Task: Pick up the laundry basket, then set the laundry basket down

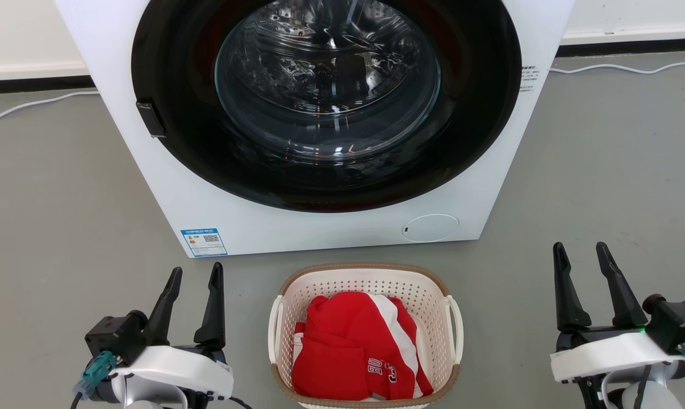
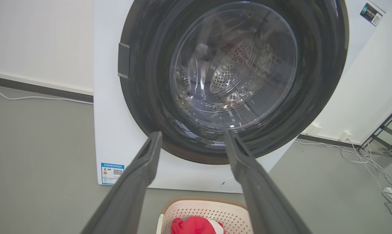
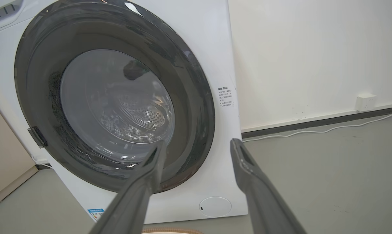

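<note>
**Q:** Where's your laundry basket (image 1: 416, 295) at?

**A:** It's on the floor between your left hand (image 1: 197, 268) and right hand (image 1: 580, 245), and both are spread wide with nothing in them. It's cream perforated plastic, a rounded rectangle with a tan woven-look rim. One smooth loop handle faces each hand. Long axis seems to run parallel to the washer's front.

Laundry basket (image 1: 423, 294) on the floor (image 1: 64, 199) before the washing machine (image 1: 169, 190), clothing (image 1: 342, 341), perhaps two pieces, inside.
</note>
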`<state>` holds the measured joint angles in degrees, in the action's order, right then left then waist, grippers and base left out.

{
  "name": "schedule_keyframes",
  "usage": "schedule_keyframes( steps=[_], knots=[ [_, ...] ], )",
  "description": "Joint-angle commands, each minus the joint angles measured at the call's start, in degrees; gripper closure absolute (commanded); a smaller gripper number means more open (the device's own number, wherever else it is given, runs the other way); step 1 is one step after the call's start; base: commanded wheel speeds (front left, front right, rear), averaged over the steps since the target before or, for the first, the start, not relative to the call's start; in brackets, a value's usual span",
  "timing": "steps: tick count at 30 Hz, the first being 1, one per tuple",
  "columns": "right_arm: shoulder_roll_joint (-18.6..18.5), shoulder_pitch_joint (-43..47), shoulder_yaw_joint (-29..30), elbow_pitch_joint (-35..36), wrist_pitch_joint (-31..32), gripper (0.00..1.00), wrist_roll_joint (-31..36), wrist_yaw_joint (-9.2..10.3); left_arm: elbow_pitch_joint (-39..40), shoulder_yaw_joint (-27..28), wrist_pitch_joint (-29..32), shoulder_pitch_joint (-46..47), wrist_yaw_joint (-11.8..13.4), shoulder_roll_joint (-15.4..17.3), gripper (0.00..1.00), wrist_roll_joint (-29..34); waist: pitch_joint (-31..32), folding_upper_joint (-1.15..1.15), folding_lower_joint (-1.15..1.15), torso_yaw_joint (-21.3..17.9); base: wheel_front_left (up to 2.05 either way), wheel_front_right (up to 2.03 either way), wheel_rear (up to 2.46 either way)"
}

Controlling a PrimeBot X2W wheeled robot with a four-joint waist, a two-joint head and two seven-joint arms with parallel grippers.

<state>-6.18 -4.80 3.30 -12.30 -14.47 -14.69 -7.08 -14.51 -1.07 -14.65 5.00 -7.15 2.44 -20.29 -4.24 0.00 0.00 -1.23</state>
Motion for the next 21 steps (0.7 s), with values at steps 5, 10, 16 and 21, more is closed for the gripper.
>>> schedule_keyframes(
  steps=[5,10,16,21],
  knots=[
    [-0.05,-1.75,-1.16,0.87,-0.52,0.0,0.9,-0.41,1.55,1.73,-0.35,1.41,-0.33,0.56,0.0,0.48,-0.18,0.0,0.0,0.14,0.0,0.0,0.0],
    [0.11,-1.8,-1.19,0.68,-0.52,0.0,1.18,-0.41,1.53,1.76,-0.35,1.38,-0.34,0.53,0.0,0.46,-0.15,0.0,0.0,0.09,0.0,0.0,0.0],
    [0.24,-1.92,-1.33,0.45,-0.52,0.0,1.11,-0.41,1.26,1.36,-0.35,1.38,-0.34,0.51,0.0,0.25,-0.09,0.0,0.0,0.01,0.0,0.0,0.0],
    [1.03,0.35,0.06,-2.32,0.05,1.0,0.54,0.01,-1.58,-0.72,0.03,-0.17,0.02,-0.38,1.0,-0.06,-0.01,0.0,0.0,0.0,0.0,0.0,0.0]
  ],
)
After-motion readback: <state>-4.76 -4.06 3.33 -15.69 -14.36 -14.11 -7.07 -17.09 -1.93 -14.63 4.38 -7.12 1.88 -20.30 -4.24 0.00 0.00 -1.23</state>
